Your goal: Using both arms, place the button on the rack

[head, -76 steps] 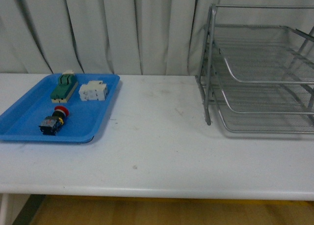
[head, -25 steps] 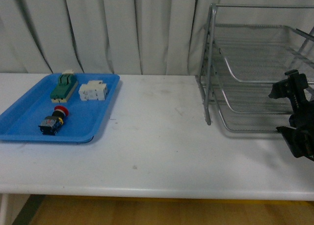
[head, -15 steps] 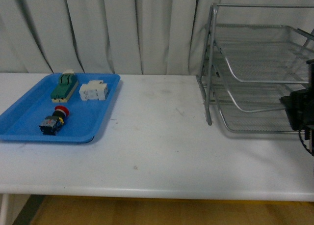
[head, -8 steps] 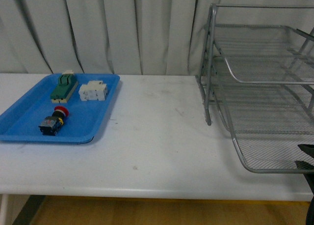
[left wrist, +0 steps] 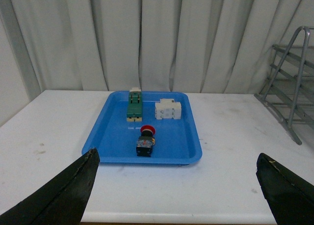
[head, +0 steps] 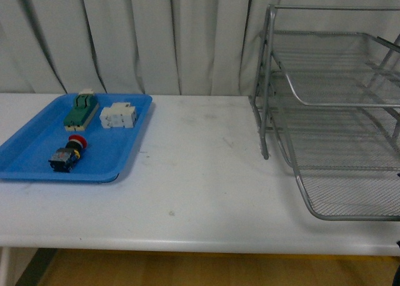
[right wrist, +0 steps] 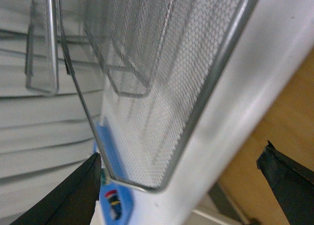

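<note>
The left gripper [left wrist: 174, 198] has its fingers spread wide with nothing between them. The right gripper [right wrist: 179, 193] is just as wide and empty, near the front rim of the rack's [head: 267, 80] middle tier. The button [head: 67, 153] lies in the blue tray [head: 28, 152] at 9 o'clock on the table [head: 200, 173], red cap toward 12, the green block [head: 82, 110] at its 12 and the white block [head: 119, 115] at its 1, with the rack well apart at 3 o'clock.

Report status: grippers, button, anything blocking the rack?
Left gripper open, empty, facing blue tray. Right gripper open, empty, at rack, middle tier extended. Button lying in tray, ungrasped. Nothing between tray and rack.
</note>
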